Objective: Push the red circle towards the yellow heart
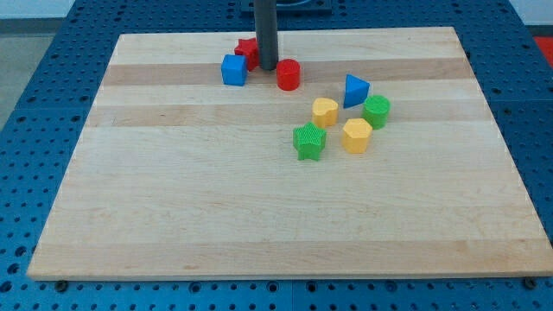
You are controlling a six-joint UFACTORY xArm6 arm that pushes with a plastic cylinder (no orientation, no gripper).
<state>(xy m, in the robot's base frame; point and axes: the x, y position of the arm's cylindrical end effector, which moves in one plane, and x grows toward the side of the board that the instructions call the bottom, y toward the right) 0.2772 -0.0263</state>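
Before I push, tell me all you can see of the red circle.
The red circle is a short, plain red cylinder standing flat on the wooden board near the view's top. My tip sits just off its left edge; contact is unclear. The yellow heart lies down and right, apart from it.
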